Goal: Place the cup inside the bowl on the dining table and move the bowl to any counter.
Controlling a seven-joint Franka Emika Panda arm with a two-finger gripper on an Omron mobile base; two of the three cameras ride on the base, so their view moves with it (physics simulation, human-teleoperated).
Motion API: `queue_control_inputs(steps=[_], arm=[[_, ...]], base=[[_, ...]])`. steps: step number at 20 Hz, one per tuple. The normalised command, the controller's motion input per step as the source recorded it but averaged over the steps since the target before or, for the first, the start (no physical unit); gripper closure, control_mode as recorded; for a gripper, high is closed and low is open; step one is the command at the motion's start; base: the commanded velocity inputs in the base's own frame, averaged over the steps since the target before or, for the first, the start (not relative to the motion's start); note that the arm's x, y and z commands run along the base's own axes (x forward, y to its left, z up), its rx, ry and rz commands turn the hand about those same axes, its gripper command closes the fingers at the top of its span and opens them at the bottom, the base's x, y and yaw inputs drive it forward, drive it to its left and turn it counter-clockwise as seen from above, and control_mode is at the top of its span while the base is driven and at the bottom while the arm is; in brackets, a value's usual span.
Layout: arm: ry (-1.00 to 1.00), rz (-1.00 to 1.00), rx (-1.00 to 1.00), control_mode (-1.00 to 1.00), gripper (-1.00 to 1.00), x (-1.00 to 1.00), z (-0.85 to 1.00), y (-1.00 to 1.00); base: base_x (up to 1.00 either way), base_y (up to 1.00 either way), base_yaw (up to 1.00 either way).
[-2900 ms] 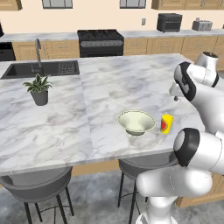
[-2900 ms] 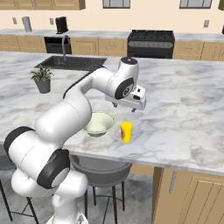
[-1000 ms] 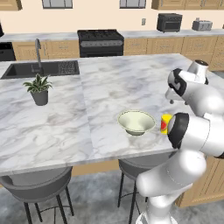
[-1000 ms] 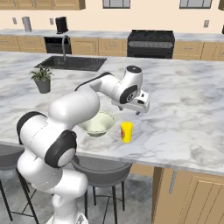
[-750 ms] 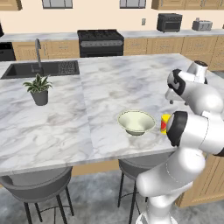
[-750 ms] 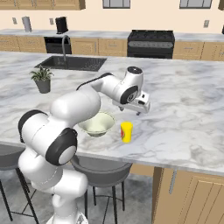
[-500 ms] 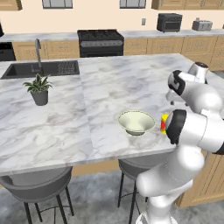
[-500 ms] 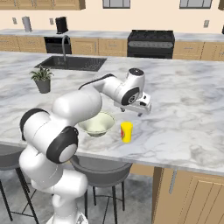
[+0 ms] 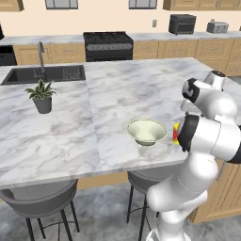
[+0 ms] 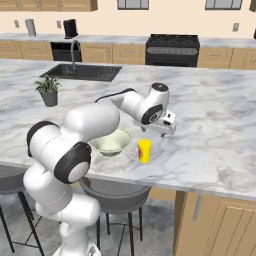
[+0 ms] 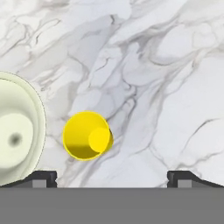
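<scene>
Gripper (image 10: 164, 131), jaws wide apart & holding nothing, hovers over the dining table (image 10: 220, 125) nr its front edge, w/ the upright yellow cup (image 10: 144, 150) just below, offset toward the bowl (image 10: 110, 142) beside it.

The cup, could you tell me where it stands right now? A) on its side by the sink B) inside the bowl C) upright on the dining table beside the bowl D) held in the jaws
C: the cup stands upright on the dining table, just beside the bowl, untouched.
</scene>
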Motion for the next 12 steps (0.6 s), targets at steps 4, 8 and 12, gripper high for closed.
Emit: queue_control_inputs(steps=[4,8,12], arm=[[0.0,0.0,0.05,-1.0,-1.0,0.03,-0.11,-0.05],[0.0,0.0,0.09,-1.0,-1.0,0.02,-0.02,-0.08],[0.0,0.0,0.1,-1.0,-1.0,0.03,0.0,-0.05]], base=[[0.0,0.0,0.0],[0.0,0.0,0.0],[0.0,0.0,0.0]])
